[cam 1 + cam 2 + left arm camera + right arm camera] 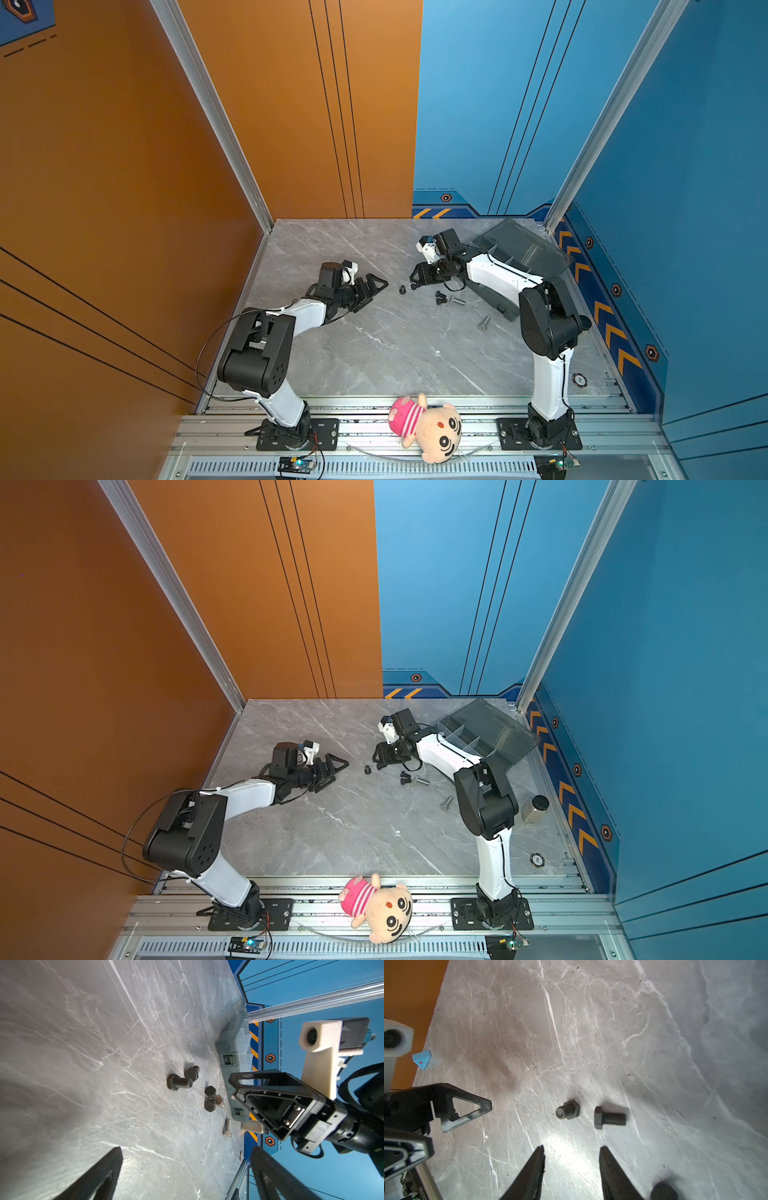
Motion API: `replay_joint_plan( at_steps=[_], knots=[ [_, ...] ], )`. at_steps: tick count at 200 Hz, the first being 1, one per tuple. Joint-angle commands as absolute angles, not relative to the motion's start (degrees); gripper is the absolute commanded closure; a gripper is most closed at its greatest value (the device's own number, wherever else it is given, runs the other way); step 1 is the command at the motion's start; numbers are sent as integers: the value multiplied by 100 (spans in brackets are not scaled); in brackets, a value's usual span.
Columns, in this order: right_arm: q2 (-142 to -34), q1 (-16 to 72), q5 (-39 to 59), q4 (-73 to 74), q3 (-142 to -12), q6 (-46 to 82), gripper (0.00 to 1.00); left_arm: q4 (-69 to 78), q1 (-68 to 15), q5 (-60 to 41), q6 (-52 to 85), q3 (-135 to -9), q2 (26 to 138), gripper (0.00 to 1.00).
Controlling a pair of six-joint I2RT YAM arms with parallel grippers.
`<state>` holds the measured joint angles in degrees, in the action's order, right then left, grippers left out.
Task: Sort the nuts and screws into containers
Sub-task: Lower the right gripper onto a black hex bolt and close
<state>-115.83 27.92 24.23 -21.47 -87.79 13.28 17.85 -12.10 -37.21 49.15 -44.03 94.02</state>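
Note:
Several screws lie loose on the grey marble table. Two black screws (568, 1112) (609, 1118) rest just ahead of my right gripper (572, 1150), which is open, empty and low over the table. In both top views more black screws (440, 297) and two silver ones (457, 300) (484, 323) lie nearer the smoky-grey organizer box with the containers (461, 733), lid up, at the back right. My left gripper (376, 293) hovers open and empty left of the screws, its tips (116, 1153) wide apart. The nuts are out of view.
A small beige jar with a black cap (536, 808) stands by the right wall, behind my right arm. A plush doll (428, 426) lies on the front rail. The two grippers face each other closely at mid-table. Walls close in the back and sides.

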Motion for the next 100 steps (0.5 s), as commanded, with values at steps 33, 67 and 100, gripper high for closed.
replay_joint_plan(
  at_steps=[33, 67, 100],
  knots=[
    [-11843, 3194, 1777, -1714, -8736, 933, 54, 1876, -1110, -3865, 4911, -4274, 9201, 2],
    [-12084, 3300, 1653, -1603, -8730, 943, 55, 1879, -1094, -3865, 4913, -4263, 9176, 2],
    [-12245, 3425, 1495, -1483, -8733, 924, 55, 1889, -1082, -3864, 4911, -4254, 9183, 2]
  ],
)
